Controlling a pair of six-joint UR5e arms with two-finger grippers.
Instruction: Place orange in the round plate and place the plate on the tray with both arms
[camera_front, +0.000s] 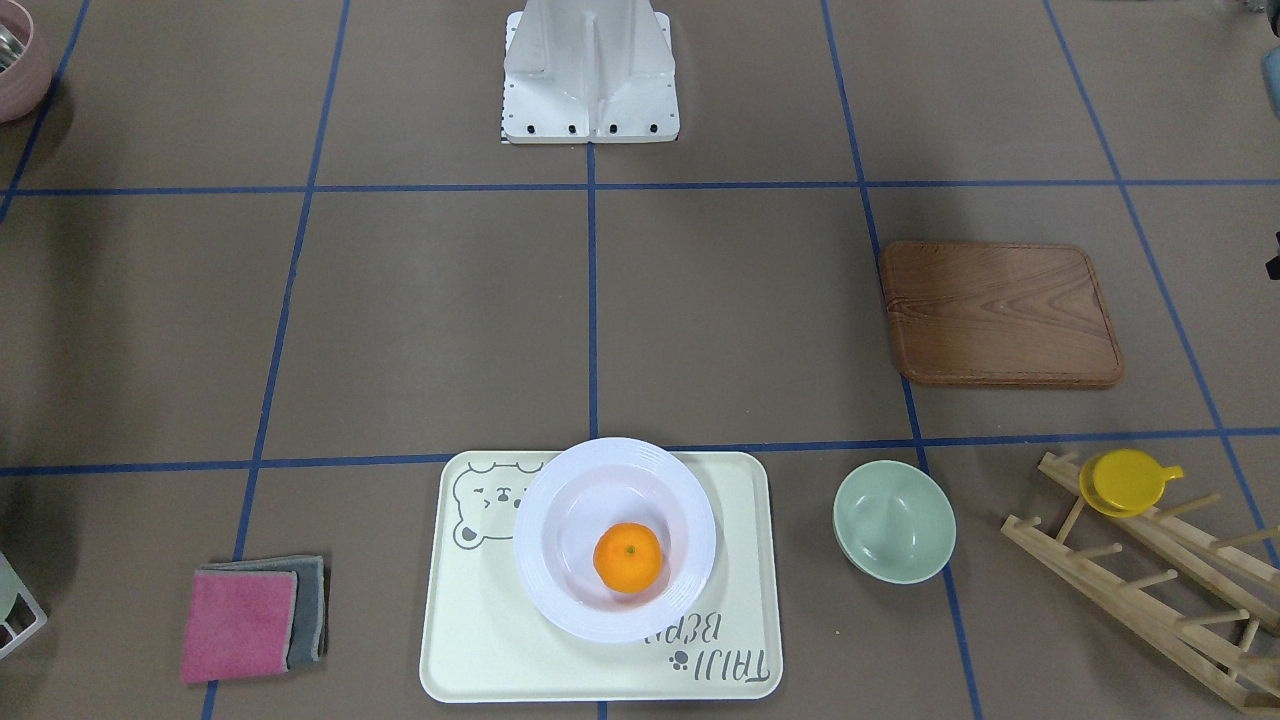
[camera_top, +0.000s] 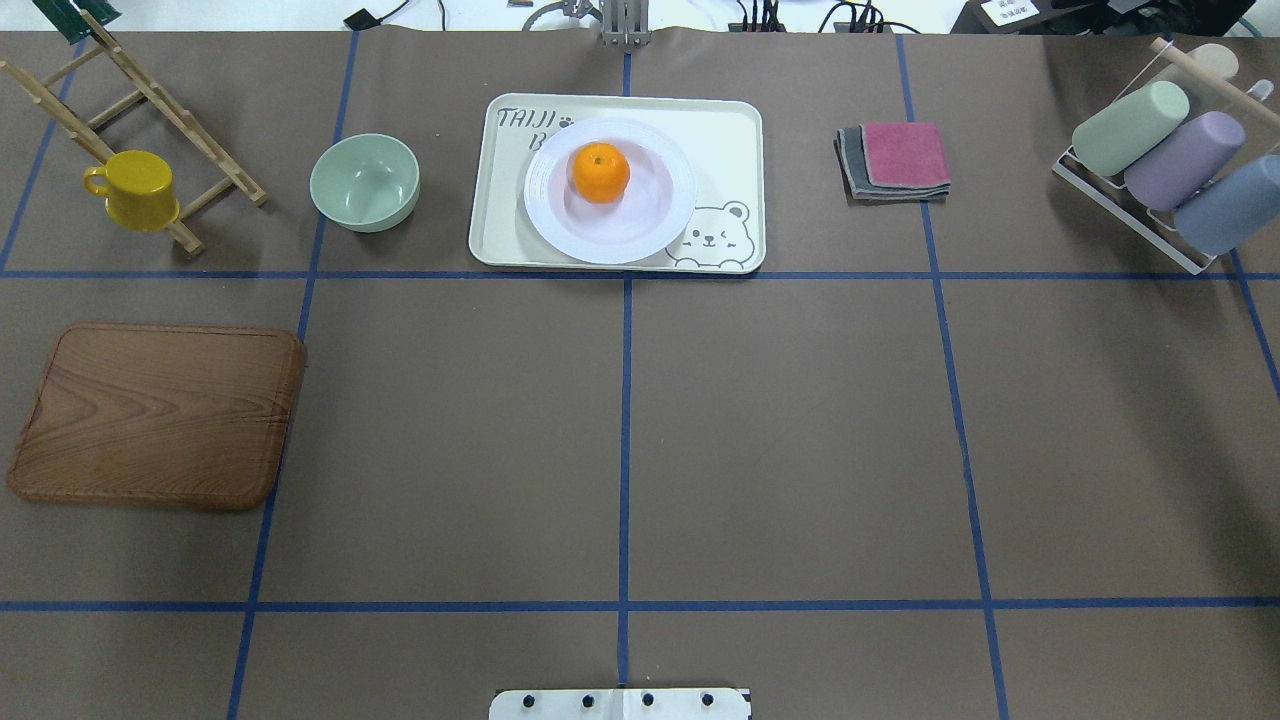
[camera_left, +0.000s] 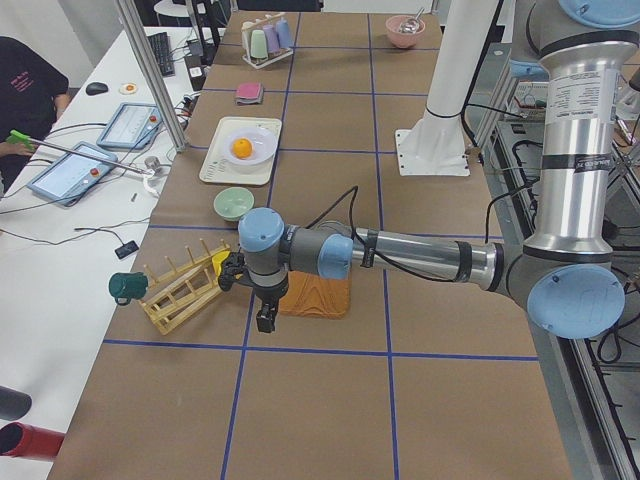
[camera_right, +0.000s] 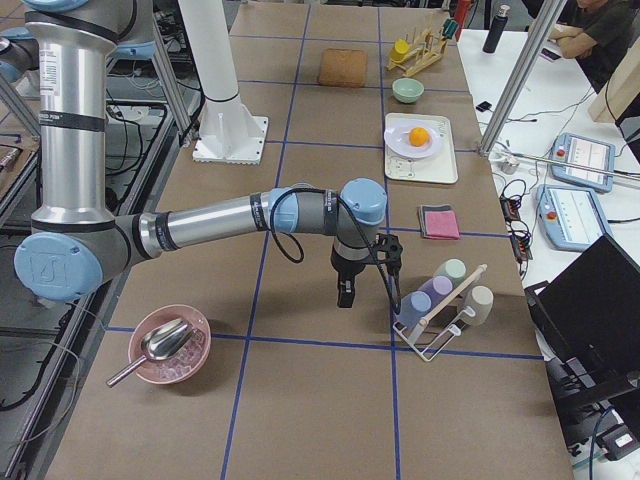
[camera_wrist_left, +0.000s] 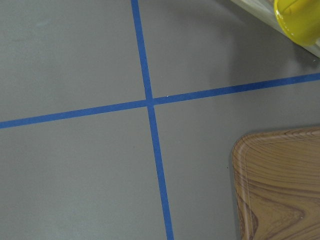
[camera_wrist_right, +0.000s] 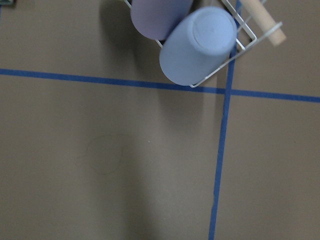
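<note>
The orange (camera_front: 627, 557) lies inside the white round plate (camera_front: 532, 545). The plate stands on the cream tray (camera_front: 480, 640) with the bear drawing, at the table's far edge from the robot. From overhead, the orange (camera_top: 600, 172), plate (camera_top: 655, 225) and tray (camera_top: 735, 130) show with no arm near them. The left gripper (camera_left: 265, 321) hangs over the table beside the wooden board, far from the tray. The right gripper (camera_right: 345, 297) hangs near the rack of cups. Both show only in the side views, so I cannot tell whether they are open or shut.
A brown wooden board (camera_top: 155, 415) lies on the robot's left. Near the tray are a pale green bowl (camera_top: 364, 182), a yellow cup (camera_top: 135, 188) on a wooden rack and folded cloths (camera_top: 895, 160). A wire rack of cups (camera_top: 1165, 160) stands at the right. People sit at side desks.
</note>
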